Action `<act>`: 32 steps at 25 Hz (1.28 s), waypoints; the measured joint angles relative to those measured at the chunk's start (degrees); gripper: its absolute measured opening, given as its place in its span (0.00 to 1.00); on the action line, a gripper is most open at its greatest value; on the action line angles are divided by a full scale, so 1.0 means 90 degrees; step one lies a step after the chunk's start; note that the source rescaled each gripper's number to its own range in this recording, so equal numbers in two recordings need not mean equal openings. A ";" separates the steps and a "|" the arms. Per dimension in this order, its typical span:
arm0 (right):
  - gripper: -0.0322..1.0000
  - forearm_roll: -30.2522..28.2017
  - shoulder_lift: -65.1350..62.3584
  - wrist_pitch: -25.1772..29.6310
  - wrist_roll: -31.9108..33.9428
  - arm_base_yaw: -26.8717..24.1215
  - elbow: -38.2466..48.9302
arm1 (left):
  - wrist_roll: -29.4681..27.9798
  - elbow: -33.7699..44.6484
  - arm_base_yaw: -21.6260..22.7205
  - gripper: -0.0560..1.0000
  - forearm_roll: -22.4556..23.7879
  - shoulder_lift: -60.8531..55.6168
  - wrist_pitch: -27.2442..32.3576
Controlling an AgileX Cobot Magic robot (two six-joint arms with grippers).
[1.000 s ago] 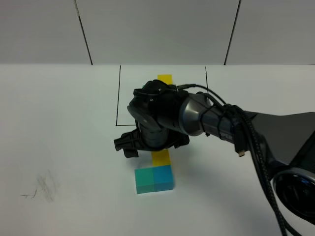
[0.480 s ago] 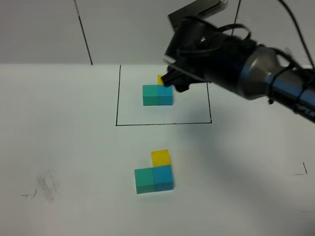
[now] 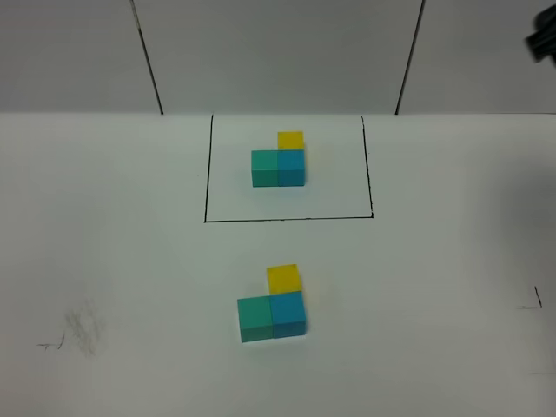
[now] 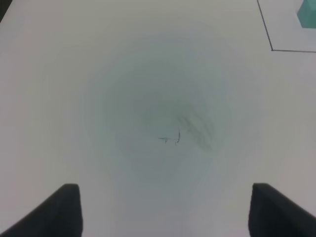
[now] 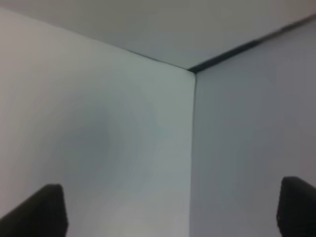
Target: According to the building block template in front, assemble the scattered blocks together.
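Observation:
The building block template [image 3: 278, 162] is an L of teal-green, blue and yellow cubes inside a thin black outline [image 3: 206, 174] at the back middle. The scattered blocks lie nearer the front, touching in the same L: teal-green cube [image 3: 254, 319], blue cube [image 3: 287, 314], yellow cube [image 3: 283, 279] behind the blue one. My left gripper [image 4: 165, 212] is open and empty over bare table; it does not show in the high view. My right gripper [image 5: 170, 212] is open and empty, facing a wall corner. Only a black bit of the right arm [image 3: 540, 42] shows at the top right.
A grey pencil scribble [image 3: 78, 330] marks the table at the front left; it also shows in the left wrist view [image 4: 190, 131]. That view catches the outline's corner [image 4: 270, 48] and a sliver of the template's teal cube [image 4: 308, 12]. White walls [image 3: 278, 52] stand behind the table.
The right arm has let go near the yellow cube, risen and swung back to the right, almost out of the high view. The three front cubes stay joined in an L.

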 joint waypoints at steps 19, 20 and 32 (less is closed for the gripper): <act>0.82 0.3289 -0.5781 0.0091 -0.2032 -0.3411 0.2934 | 0.0006 0.0000 0.0000 0.54 0.0000 0.0000 0.0000; 0.82 0.3309 -0.6156 0.0091 -0.1984 -0.3411 0.3109 | 0.0006 0.0000 0.0000 0.54 0.0000 0.0000 0.0000; 0.82 0.4208 -0.9065 -0.0846 -0.1657 -0.2294 0.5686 | 0.0006 0.0000 0.0000 0.54 0.0000 0.0000 0.0000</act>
